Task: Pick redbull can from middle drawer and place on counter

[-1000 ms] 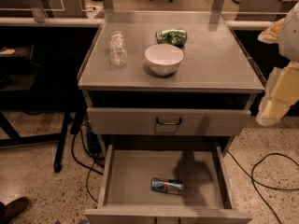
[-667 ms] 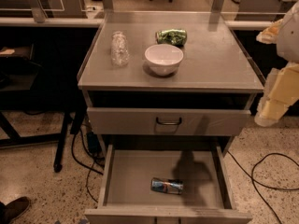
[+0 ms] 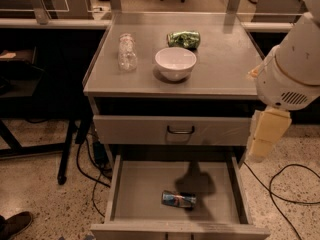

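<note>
Grey metal desk top (image 3: 225, 59) above; slim blue-and-silver redbull can (image 3: 178, 199) lies sideways in wide grey middle drawer (image 3: 145, 189); tan gripper (image 3: 260, 150) hangs at right, open or closed, can't tell

What our counter (image 3: 225, 69) carries
We see a white bowl (image 3: 175, 63) mid-top, a clear bottle (image 3: 127, 51) lying left of it and a green can (image 3: 183, 39) behind. The gripper (image 3: 265, 136) hangs above the counter's right edge.

Matt metal counter (image 3: 225, 69); glossy bowl (image 3: 175, 63); matt cream gripper (image 3: 261, 146) above counter's right edge
</note>
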Robot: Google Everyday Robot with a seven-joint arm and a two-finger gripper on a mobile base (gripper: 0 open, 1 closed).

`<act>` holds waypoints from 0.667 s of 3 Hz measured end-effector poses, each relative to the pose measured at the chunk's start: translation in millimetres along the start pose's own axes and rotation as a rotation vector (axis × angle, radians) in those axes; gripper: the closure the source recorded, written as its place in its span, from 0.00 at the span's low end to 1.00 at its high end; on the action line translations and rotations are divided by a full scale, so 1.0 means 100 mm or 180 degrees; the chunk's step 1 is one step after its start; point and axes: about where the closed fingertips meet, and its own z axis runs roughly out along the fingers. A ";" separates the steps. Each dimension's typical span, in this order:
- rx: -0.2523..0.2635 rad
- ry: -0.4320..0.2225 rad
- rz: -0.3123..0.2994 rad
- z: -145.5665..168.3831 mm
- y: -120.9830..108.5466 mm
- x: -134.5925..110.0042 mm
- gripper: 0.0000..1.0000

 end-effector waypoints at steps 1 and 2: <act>-0.0001 -0.0001 0.0000 0.00 0.00 0.00 0.00; -0.0117 -0.0106 0.0038 0.33 0.15 0.00 0.00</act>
